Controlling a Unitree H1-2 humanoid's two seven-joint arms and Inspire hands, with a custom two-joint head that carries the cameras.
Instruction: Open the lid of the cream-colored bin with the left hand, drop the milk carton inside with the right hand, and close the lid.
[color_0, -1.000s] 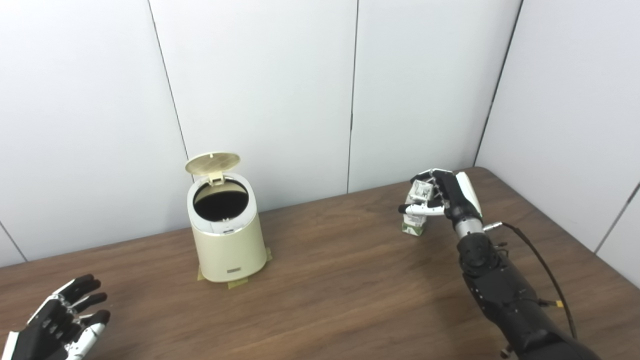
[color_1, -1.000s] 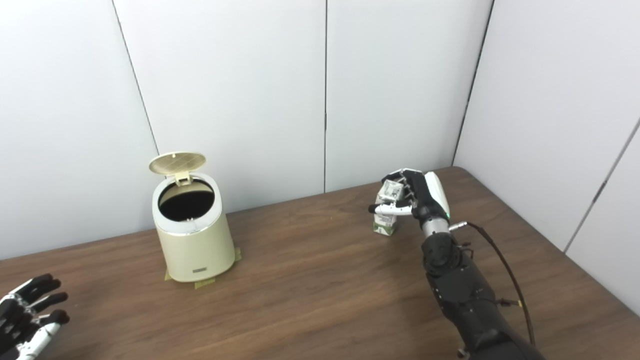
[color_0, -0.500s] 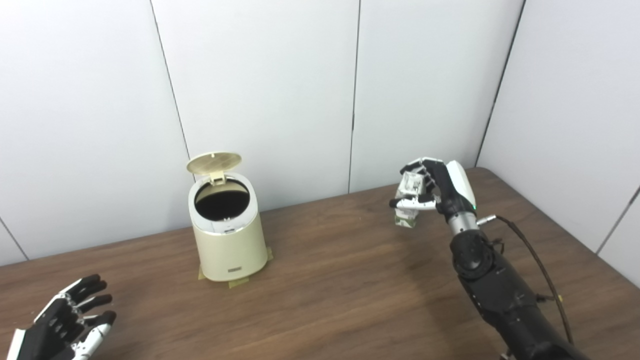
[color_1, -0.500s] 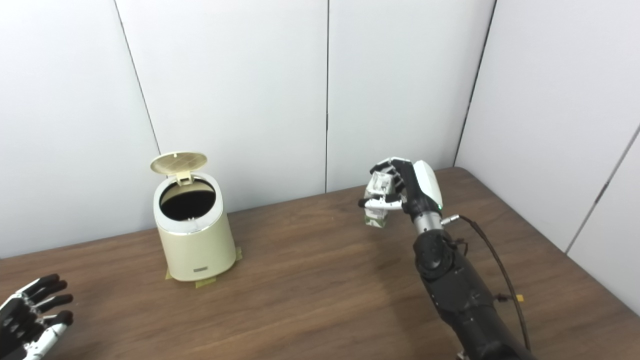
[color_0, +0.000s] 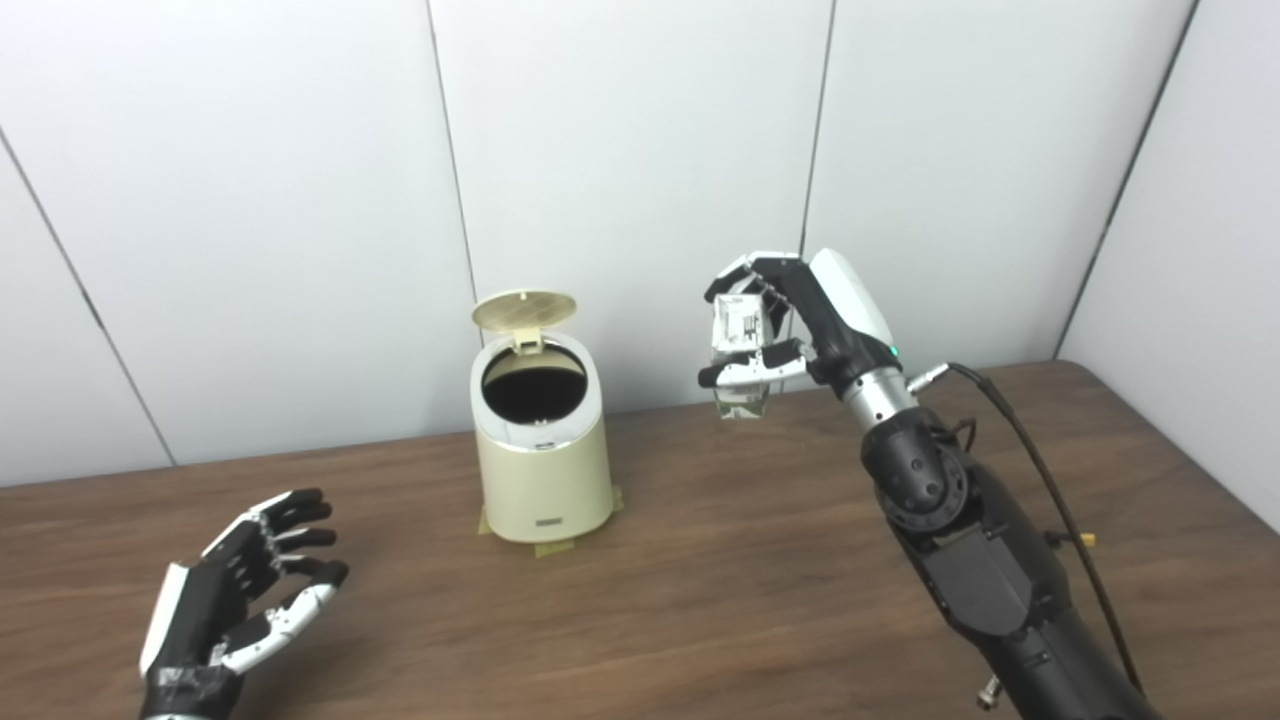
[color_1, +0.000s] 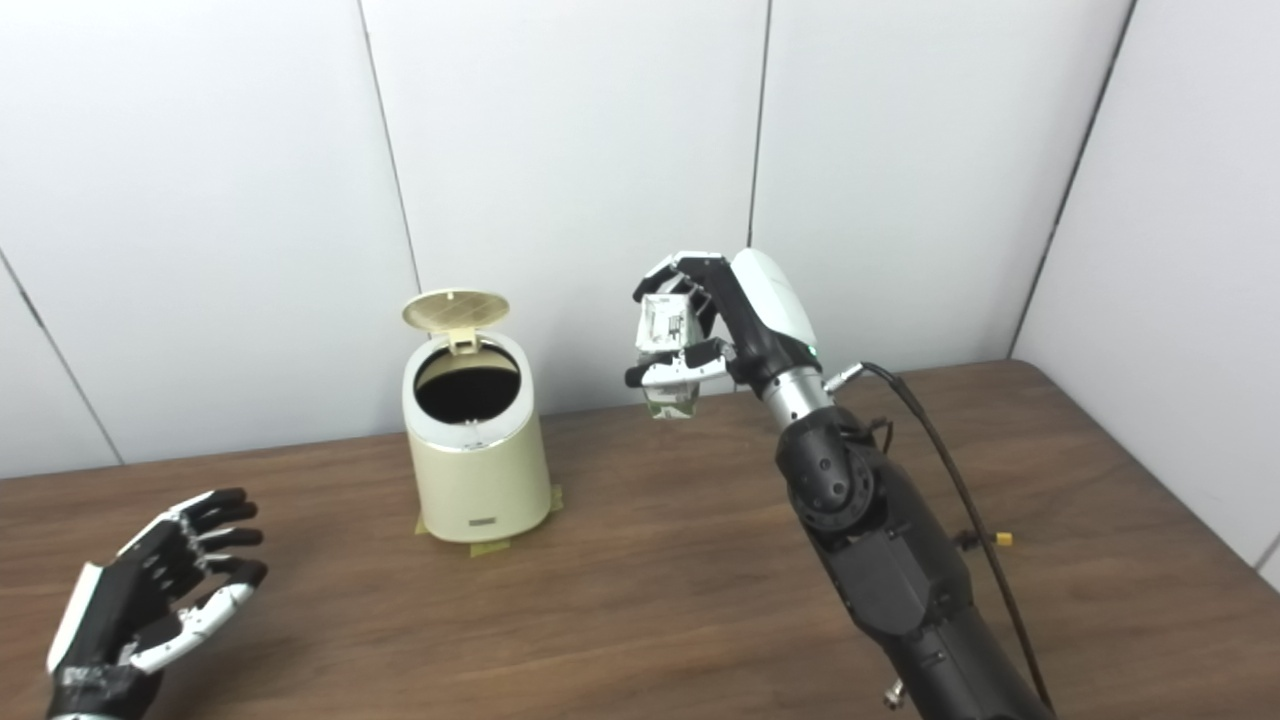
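Note:
The cream-colored bin (color_0: 541, 462) stands upright on the wooden table (color_0: 700, 590) near the back wall, taped down at its base. Its round lid (color_0: 524, 311) is tipped up at the back, showing the dark inside. A small white and green milk carton (color_0: 741, 355) hangs in the air to the right of the bin, above the level of its rim. My right hand (color_0: 790, 325) is shut on that carton. My left hand (color_0: 250, 585) hovers low at the front left, open, fingers spread, holding nothing.
White wall panels close off the back and the right side. A black cable (color_0: 1040, 460) runs along my right forearm. The table's right edge (color_0: 1180, 450) slants away at the far right.
My right hand has lifted the milk carton off the table and carried it up and left toward the bin. The camera has shifted, so the whole scene sits further right. My left hand stays open.

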